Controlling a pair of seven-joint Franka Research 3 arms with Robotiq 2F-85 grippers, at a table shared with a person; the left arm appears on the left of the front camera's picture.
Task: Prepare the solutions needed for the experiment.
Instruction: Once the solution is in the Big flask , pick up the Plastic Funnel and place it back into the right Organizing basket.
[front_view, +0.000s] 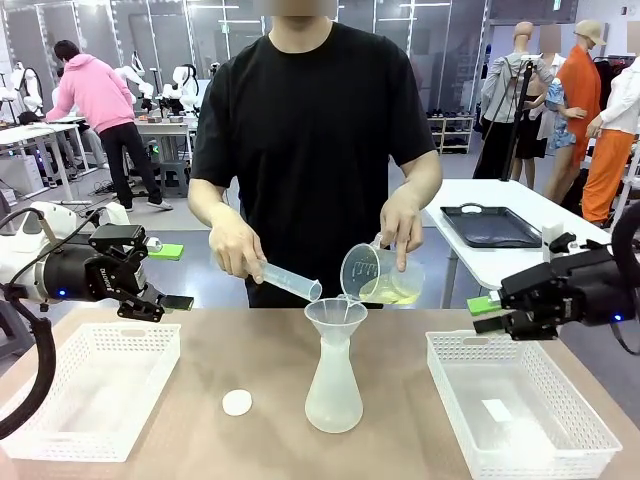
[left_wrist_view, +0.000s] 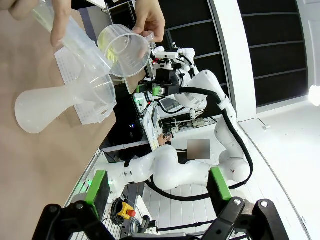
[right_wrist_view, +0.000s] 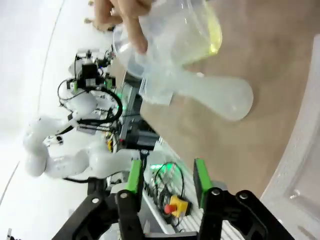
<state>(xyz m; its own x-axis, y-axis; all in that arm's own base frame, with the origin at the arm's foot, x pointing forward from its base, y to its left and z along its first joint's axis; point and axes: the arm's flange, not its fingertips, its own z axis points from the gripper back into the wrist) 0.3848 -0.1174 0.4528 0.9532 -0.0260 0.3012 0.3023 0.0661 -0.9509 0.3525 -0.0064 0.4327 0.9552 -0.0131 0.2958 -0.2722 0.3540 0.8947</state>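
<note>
The person tilts a clear beaker (front_view: 372, 272) holding the pale yellow-green solutions (front_view: 392, 291) over a funnel (front_view: 335, 314) that sits in a translucent flask (front_view: 333, 392) at mid table. Their other hand holds a graduated cylinder (front_view: 288, 280) with its mouth at the funnel. My left gripper (front_view: 171, 276) hovers open above the left basket, nothing between its fingers. At the right my right gripper (front_view: 486, 313) hangs over the right basket, jaws apart and empty. The beaker (left_wrist_view: 125, 49), funnel (left_wrist_view: 96, 95) and flask (left_wrist_view: 37, 107) appear beyond my left gripper (left_wrist_view: 158, 186). Liquid (right_wrist_view: 212, 34) and flask (right_wrist_view: 225, 97) lie ahead of my right gripper (right_wrist_view: 167, 177).
A white mesh basket (front_view: 60, 425) stands at the left and another (front_view: 585, 425) at the right. A small white round cap (front_view: 237, 402) lies on the table left of the flask. A black tray (front_view: 490, 226) rests on a white table behind.
</note>
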